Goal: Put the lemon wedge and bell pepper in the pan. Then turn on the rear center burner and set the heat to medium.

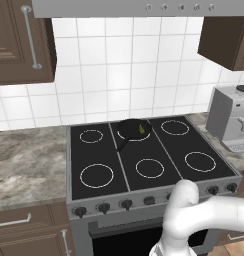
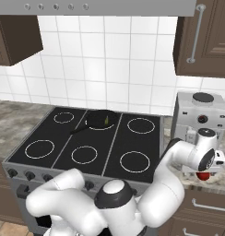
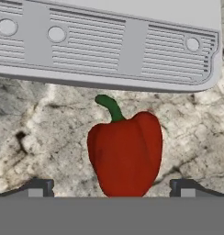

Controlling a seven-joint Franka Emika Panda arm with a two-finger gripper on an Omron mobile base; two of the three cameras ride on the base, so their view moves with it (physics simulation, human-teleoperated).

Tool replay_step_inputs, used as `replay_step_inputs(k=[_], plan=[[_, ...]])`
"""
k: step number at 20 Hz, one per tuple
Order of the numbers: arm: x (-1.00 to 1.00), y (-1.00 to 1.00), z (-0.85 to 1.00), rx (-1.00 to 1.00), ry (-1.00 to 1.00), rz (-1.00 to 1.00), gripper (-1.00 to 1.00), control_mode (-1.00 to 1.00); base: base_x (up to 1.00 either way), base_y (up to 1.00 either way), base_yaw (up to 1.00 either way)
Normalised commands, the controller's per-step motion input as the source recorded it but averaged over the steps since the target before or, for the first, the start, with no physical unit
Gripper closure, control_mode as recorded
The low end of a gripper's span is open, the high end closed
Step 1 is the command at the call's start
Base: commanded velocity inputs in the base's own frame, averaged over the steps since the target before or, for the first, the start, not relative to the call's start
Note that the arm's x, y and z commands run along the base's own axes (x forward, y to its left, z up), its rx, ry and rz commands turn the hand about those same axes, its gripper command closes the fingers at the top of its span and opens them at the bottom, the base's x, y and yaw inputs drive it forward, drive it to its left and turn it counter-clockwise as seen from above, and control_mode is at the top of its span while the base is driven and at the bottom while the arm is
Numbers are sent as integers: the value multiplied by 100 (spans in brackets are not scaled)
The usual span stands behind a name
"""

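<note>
The red bell pepper (image 3: 126, 153) with its green stem lies on the marble counter, right in front of the coffee machine's drip tray (image 3: 109, 46). My gripper (image 3: 113, 188) hangs over it, open, one fingertip (image 3: 40, 187) on each side and clear of it. From the right base view the gripper (image 2: 205, 171) points down at the bell pepper (image 2: 204, 176), to the right of the stove. The black pan (image 1: 134, 129) (image 2: 101, 119) sits on the rear center burner (image 1: 135, 139), with the lemon wedge (image 1: 142, 130) (image 2: 106, 120) inside it.
The grey coffee machine (image 2: 199, 115) (image 1: 234, 117) stands on the counter right of the cooktop, close behind my hand. A row of knobs (image 1: 126, 203) runs along the stove's front. Dark cabinets hang at upper left and right.
</note>
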Motion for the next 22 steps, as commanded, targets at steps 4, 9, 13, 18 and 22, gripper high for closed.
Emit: replay_step_inputs(k=[4,9,13,18,22], plan=[[17,-14,-10,0,0,0,-100,-100,0,0,0],[9,-10,-11,0,0,0,-100,-100,0,0,0],[1,0,-22,-1,2,0,-100,-100,0,0,0],[1,0,-16,0,1,0,-100,-100,0,0,0],[2,0,-15,0,3,0,100,-100,0,0,0]])
